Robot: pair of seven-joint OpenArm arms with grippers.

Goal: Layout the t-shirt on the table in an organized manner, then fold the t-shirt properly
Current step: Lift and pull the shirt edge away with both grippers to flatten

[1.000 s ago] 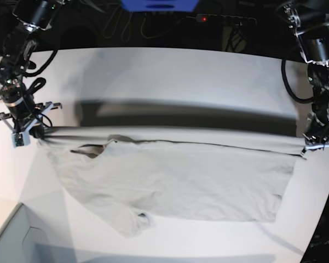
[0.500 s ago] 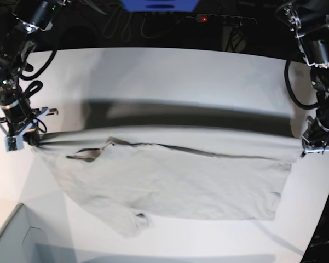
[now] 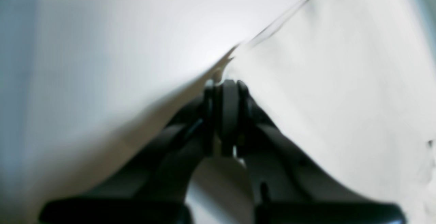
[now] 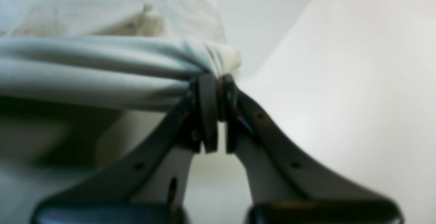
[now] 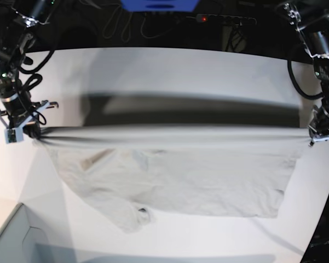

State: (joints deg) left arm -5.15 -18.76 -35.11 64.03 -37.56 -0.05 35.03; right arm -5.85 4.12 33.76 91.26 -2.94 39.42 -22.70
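Note:
The light grey-beige t-shirt [image 5: 175, 175] hangs stretched between both arms above the white table [image 5: 169, 71], its top edge pulled taut and straight, its lower part draping onto the tabletop. On the base view's right, my left gripper [image 5: 313, 138] is shut on one end of that edge; the left wrist view shows its jaws [image 3: 224, 84] pinched on thin cloth [image 3: 333, 81]. On the base view's left, my right gripper [image 5: 34, 131] is shut on the other end. In the right wrist view the right gripper [image 4: 217, 78] clamps a bunched fold of fabric [image 4: 102, 67].
A grey box corner [image 5: 8, 241] sits at the front left. Cables and a power strip [image 5: 224, 19] run along the table's dark far edge. The shirt throws a long shadow [image 5: 191, 109] on the table behind it.
Both grippers rose and moved apart a little, pulling the shirt's top edge tighter and straighter. The collar area lifted and flattened; the shirt hangs higher.

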